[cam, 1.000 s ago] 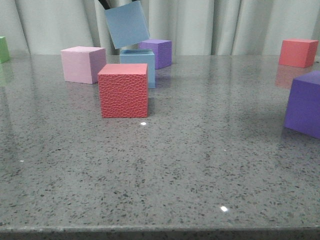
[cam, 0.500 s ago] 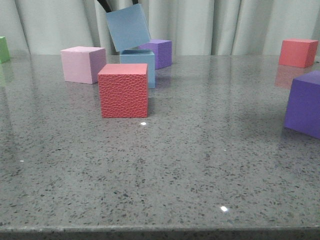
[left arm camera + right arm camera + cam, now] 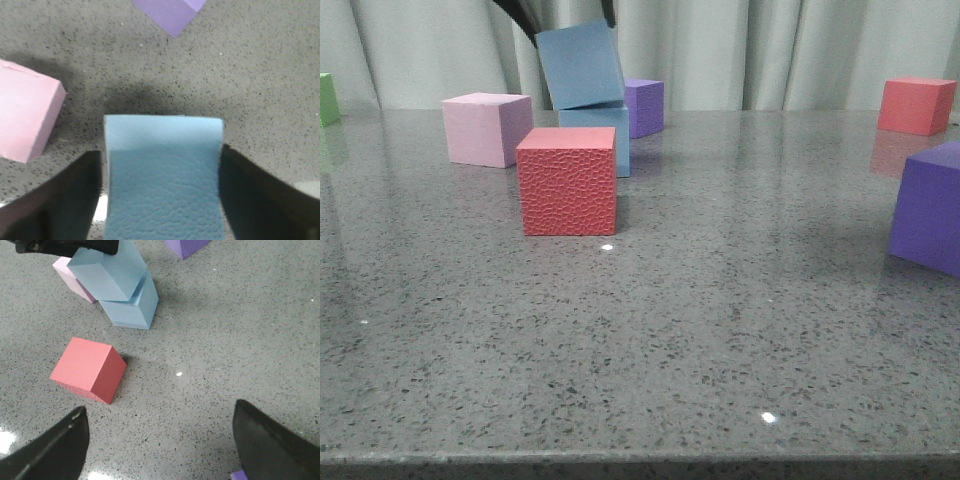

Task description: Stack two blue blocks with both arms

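- Here, your left gripper [image 3: 162, 200] is opening around the upper blue block [image 3: 580, 65], letting go of it.
- That block sits tilted on the lower blue block [image 3: 605, 135], near the table's [image 3: 740, 330] far edge, left of centre.
- One bottom edge appears to touch the lower block; the contact is not flat.
- Your right gripper [image 3: 160, 445] hangs spread and empty over the open middle of the table.
- A red cube [image 3: 567, 180] stands just in front of the stack; a pink cube [image 3: 485, 128] sits to its left.
- As you release while it is tilted, the upper block could likely slide off.
- Pressing down askew could also shove the lower block.
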Robot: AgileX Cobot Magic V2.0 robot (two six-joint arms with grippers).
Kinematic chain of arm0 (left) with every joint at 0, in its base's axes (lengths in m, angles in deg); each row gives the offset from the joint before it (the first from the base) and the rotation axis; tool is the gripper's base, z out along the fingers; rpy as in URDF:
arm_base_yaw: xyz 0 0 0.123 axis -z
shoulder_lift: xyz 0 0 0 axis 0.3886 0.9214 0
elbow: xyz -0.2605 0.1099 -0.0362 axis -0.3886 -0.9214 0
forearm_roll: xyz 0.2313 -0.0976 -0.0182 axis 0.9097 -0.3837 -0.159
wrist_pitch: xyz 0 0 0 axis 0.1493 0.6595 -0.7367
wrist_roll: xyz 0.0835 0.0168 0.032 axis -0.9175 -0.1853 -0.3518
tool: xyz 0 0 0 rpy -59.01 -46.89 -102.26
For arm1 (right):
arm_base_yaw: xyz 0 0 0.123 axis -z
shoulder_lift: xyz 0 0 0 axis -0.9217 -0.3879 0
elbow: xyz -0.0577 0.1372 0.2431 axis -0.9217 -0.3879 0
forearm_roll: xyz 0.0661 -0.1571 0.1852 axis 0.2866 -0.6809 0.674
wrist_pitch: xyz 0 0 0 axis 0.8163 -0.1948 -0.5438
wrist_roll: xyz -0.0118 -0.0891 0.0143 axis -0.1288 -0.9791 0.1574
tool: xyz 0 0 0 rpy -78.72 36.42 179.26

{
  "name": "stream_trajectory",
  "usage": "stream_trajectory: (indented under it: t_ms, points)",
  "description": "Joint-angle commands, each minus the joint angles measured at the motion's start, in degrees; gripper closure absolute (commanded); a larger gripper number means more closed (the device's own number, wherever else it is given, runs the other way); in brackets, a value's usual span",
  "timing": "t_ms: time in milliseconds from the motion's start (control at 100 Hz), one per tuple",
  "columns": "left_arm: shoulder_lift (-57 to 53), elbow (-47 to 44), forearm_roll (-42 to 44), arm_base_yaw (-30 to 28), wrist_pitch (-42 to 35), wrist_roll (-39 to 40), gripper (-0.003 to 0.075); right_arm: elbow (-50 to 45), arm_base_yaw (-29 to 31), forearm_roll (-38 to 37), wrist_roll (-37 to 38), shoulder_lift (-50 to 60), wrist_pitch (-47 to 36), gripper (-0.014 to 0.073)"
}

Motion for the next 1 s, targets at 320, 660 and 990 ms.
stream_trajectory:
  t_ms: [320,660,990]
  points:
    - [-3.07,4.34,-0.61,0.47,-0.1,-0.17,0.0174,1.42,-0.08,-0.03,-0.71,1.42,-3.33,0.0006]
    - [-3.99,10.47,-0.46,0.7,0.18,-2.97,0.0174,1.42,-0.02,-0.11,-0.71,1.42,-3.58,0.0006]
    - [-9.42,10.36,8.65,2.78,0.18,-8.68,0.0176,1.4,-0.02,-1.3,-0.71,2.22,-4.08,0.0006]
